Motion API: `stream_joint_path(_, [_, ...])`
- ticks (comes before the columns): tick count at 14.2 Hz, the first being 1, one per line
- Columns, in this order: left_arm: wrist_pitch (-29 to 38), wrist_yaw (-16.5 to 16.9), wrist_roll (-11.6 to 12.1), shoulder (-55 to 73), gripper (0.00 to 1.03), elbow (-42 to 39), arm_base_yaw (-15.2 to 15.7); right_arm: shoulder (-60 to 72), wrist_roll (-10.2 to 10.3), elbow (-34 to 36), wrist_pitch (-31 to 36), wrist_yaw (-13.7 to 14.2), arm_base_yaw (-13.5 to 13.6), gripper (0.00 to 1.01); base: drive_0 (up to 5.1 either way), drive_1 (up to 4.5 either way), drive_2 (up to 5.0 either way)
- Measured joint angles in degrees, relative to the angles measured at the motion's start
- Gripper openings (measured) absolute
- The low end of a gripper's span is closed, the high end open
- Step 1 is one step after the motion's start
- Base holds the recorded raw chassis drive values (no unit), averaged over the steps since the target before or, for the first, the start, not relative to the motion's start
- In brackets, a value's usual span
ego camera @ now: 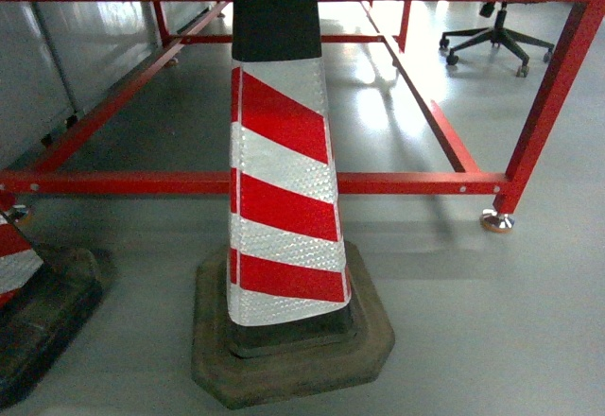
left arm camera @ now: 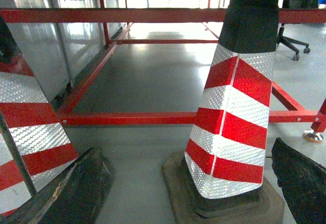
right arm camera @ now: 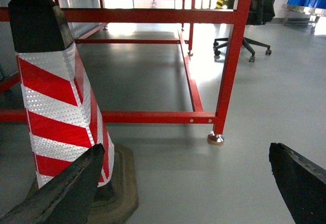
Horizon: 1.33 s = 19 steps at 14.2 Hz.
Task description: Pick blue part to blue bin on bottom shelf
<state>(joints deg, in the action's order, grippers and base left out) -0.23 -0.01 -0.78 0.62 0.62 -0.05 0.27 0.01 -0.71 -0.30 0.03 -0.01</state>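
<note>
**Task items not in sight; robot faces a traffic cone and a red frame**

The head view is filled by a red-and-white striped cone (ego camera: 284, 189) standing on a dark rubber base (ego camera: 293, 350) on the grey floor (ego camera: 492, 321). Directly behind the cone runs a red steel frame (ego camera: 416, 183), its low rail crossing the view and one foot (ego camera: 496, 219) resting on the floor to the cone's right. A second cone (ego camera: 17, 265) shows partly at the left edge, well apart from the first. An office chair (ego camera: 492, 38) stands far behind the frame, to the cone's right.

No blue part, blue bin or bottom shelf appears with any certainty. In the right wrist view a blue shape (right arm camera: 305, 1) sits far behind the frame; whether it belongs to the task cannot be told.

The left gripper (left arm camera: 188, 183) shows its two dark fingers wide apart, nothing between them, with the cone ahead. The right gripper (right arm camera: 188, 183) likewise stands spread and empty, the cone to its left.

Judgement: direction to the part, its long axis and the nearer arm cannot be determined. The robot must first relocate to find the shelf.
</note>
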Motion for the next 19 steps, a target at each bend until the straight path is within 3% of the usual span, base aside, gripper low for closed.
stream_joint_path(19, [0.02, -0.07, 0.17, 0.0, 0.98, 0.0, 0.0, 0.0, -0.04, 0.0, 0.02, -0.07, 0.0, 0.98, 0.0, 0.0, 0.0])
